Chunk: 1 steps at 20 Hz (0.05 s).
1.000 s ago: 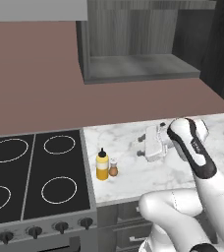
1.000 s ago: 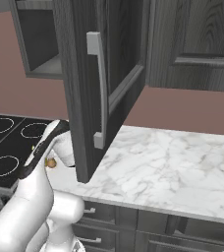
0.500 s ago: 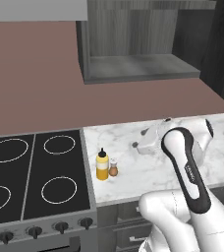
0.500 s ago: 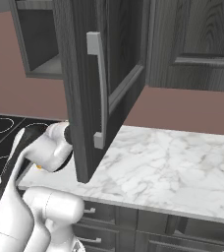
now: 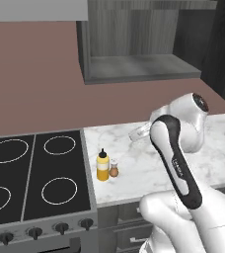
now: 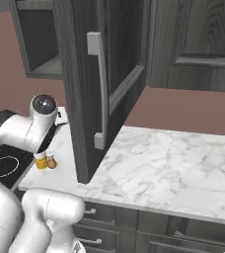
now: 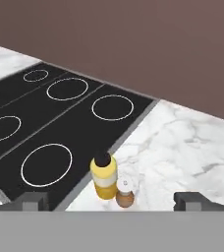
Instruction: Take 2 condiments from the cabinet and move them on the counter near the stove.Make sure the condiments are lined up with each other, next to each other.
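So going left to right: the black cooktop [image 5: 33, 180] with its six white rings is seen on the left, butted right up against the white marble table [image 5: 139, 168]. The yellow squeeze bottle [image 5: 102, 165] is stood upright on the table just beside the cooktop's edge, and the little brown shaker [image 5: 114, 171] is parked right next to it on its right side, pretty much touching. Same pair is picked up in the hand view, bottle [image 7: 104, 177] with the shaker [image 7: 125, 193] tucked against it. Up above, the dark grey wall cabinet [image 5: 134, 44] is left open. The end effector [image 7: 111, 201] is held up off the table with its finger tips spread wide apart, and nothing is gripped between them.
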Motion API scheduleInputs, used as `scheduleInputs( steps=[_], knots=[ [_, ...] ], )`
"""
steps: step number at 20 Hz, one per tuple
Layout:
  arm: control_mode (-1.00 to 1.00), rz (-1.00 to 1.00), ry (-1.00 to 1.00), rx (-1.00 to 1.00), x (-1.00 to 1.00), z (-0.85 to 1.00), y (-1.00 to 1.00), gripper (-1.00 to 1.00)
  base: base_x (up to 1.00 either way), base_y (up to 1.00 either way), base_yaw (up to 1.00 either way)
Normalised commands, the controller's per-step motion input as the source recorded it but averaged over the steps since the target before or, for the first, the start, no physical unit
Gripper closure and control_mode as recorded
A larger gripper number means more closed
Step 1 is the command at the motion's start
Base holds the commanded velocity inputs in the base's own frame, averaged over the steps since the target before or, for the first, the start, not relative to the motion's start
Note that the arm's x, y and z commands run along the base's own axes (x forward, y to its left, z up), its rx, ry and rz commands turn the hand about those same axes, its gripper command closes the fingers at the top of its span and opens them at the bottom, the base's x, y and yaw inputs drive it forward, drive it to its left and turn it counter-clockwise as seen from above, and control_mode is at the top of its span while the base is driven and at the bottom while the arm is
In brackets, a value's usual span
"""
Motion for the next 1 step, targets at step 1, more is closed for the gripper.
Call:
scheduleInputs(
  steps=[1],
  knots=[
    [-1.00,-0.27,0.26,-0.13,-0.21,0.13,-0.10,-1.00,0.00,0.00,0.00]
  ],
)
